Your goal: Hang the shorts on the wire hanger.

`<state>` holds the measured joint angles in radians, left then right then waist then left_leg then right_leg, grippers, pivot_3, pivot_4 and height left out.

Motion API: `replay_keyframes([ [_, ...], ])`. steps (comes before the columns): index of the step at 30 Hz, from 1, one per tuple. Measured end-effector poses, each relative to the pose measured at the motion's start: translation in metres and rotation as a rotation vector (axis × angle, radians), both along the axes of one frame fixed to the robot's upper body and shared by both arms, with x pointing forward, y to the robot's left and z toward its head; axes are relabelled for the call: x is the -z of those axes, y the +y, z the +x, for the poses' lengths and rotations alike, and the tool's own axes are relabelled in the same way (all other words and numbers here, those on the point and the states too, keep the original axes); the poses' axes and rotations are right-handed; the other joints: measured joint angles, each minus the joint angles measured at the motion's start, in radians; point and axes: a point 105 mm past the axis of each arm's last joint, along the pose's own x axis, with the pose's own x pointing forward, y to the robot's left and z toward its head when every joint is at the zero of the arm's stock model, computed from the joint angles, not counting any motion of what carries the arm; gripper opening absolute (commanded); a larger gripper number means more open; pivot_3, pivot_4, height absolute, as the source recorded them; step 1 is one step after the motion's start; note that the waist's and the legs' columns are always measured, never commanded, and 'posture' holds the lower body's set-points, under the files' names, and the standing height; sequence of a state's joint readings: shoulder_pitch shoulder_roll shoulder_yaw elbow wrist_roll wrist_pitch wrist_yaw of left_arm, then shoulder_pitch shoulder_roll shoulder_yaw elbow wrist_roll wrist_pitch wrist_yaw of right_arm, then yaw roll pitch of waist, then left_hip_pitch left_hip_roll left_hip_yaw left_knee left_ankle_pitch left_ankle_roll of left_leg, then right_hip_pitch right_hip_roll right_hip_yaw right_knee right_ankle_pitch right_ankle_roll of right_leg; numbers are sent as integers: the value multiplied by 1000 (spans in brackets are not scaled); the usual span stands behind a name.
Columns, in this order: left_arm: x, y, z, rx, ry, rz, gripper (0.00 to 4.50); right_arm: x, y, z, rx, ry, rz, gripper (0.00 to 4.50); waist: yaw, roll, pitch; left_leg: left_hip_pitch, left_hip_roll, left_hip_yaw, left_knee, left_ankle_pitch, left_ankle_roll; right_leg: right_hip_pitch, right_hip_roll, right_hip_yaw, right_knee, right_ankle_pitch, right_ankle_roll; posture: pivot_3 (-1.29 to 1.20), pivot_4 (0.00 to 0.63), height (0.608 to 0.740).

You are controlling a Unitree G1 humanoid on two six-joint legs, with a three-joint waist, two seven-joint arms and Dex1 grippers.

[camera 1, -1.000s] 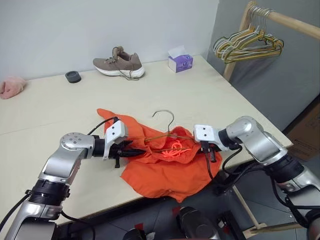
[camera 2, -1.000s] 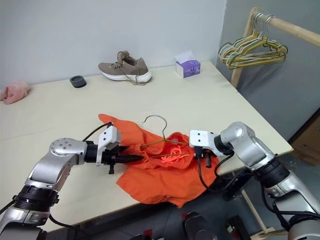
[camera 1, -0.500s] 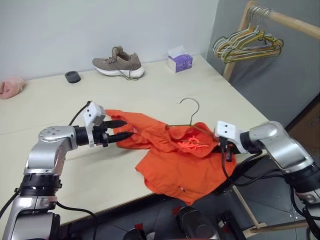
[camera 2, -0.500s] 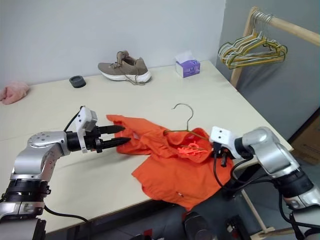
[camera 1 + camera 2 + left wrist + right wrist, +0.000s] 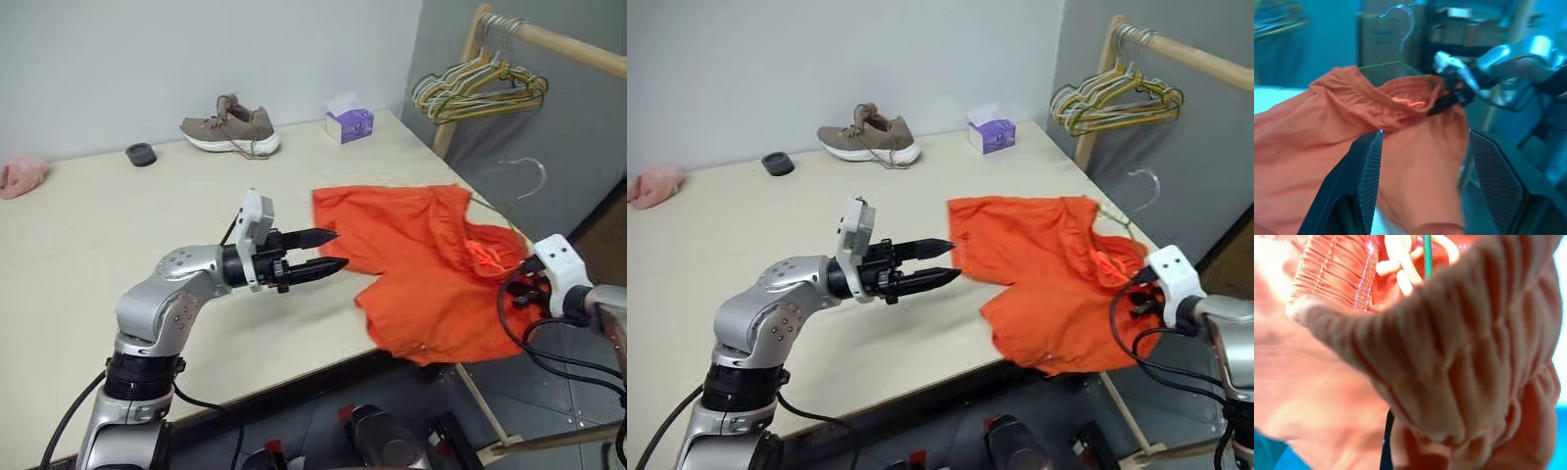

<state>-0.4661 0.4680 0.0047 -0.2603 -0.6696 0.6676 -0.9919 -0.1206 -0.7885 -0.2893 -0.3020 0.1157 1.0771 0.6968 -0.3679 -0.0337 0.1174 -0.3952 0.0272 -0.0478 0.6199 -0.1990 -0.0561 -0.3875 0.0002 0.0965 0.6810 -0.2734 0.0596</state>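
Beside the worktop's (image 5: 118,235) right edge, the right end effector (image 5: 534,284) is clamped on the gathered waistband of the shorts (image 5: 421,264), with the hanger's (image 5: 509,196) thin wire running through the same bunch of fabric. From that grip the shorts spread away toward the left end effector (image 5: 323,250), one leg lying flat on the worktop and the other sagging over the edge below the right end effector. The hanger's hook stands just above the right end effector, off the side of the worktop, and an orange drawstring shows inside the waistband close to its fingers.

The left end effector hovers level above the worktop with its fingers (image 5: 1364,166) apart and nothing between them, pointing at the near edge of the shorts, just beside the cloth but not touching it.

Well beyond the left end effector, along the far side of the worktop, lie a shoe (image 5: 230,122), a tissue box (image 5: 351,119), a small black ring (image 5: 140,153) and a pink cloth (image 5: 22,174). Above and behind the right end effector, more hangers (image 5: 480,88) crowd a wooden rail (image 5: 568,44).
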Motion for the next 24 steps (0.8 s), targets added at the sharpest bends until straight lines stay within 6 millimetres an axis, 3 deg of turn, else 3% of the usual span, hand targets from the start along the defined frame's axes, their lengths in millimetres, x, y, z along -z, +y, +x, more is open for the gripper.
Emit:
replay_keyframes([
  [2,-10,-11,4,-22,-48,-62,3999,4,-12,-4,76,-6,-23,0,-6,0,0,0,0,0,2,0,0,1,0,0,0,0,0,-379,73,740],
  [7,-15,-28,6,-63,-140,-110,3999,-6,-34,0,262,-86,-26,0,-40,1,0,0,-1,2,5,0,0,2,0,3,0,-1,-2,-386,79,740],
  [10,-11,-40,3,-40,-146,-104,3999,-31,-53,11,394,-198,-64,0,-59,1,0,2,-1,4,5,0,0,3,-1,5,-1,-1,-2,-386,81,740],
  [14,-13,-53,-1,-16,-172,-127,3999,-59,-62,26,470,-306,-61,0,-76,0,0,3,-1,4,5,0,0,4,-1,5,-1,-1,-2,-386,81,740],
  [20,-25,-63,4,-37,-245,-185,3999,-68,-76,43,588,-323,11,0,-81,1,1,3,-1,6,4,0,1,4,-1,7,-2,-1,-2,-393,81,740],
  [24,-26,-70,7,-48,-264,-208,3999,-84,-81,56,640,-356,59,0,-81,2,1,3,-2,7,3,-1,2,4,-1,8,-3,-1,-2,-391,79,740],
])
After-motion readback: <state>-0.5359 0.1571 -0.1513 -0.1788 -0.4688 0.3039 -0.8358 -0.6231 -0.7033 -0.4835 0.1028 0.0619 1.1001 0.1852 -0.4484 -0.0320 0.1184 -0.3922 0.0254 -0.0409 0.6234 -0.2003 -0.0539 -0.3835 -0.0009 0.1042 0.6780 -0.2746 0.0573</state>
